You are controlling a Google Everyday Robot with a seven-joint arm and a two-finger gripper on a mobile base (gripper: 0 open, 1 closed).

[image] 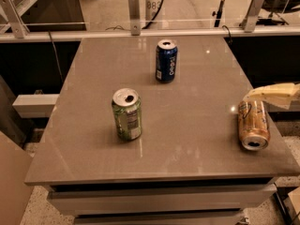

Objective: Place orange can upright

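Note:
The orange can (253, 124) lies on its side near the right edge of the grey table (187, 139), its silver top with the opening facing the front. My gripper (265, 94) is cream-coloured and reaches in from the right edge of the camera view. It sits just above the far end of the can, close to it or touching it.
A green can (127, 114) stands upright left of the table's middle. A dark blue can (166, 61) stands upright toward the back. A rail with metal posts (135, 11) runs behind the table. The table's right edge is close beside the orange can.

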